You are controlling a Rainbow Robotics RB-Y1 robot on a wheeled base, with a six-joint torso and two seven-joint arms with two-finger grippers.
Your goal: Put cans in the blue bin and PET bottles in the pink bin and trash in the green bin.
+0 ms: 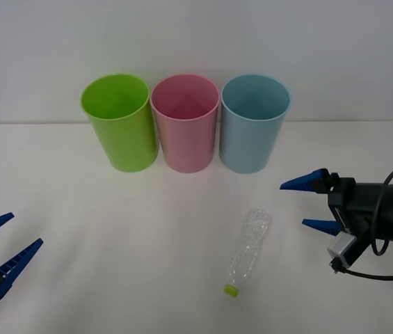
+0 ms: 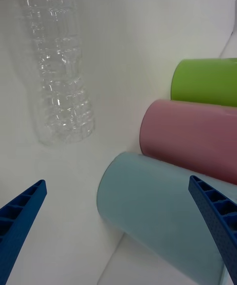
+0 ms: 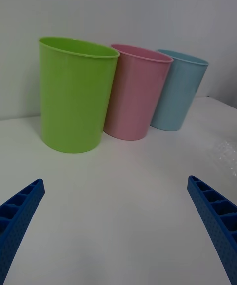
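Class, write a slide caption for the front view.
Open right claw nears the PET bottle lying before green, pink, blue bins.

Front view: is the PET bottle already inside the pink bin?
No, the PET bottle lies on the table, in front of the blue bin.

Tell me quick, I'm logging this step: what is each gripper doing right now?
Left gripper: open, holding nothing, above the table's left edge.
Right gripper: open, holding nothing, just right of the bottle lying on the table.
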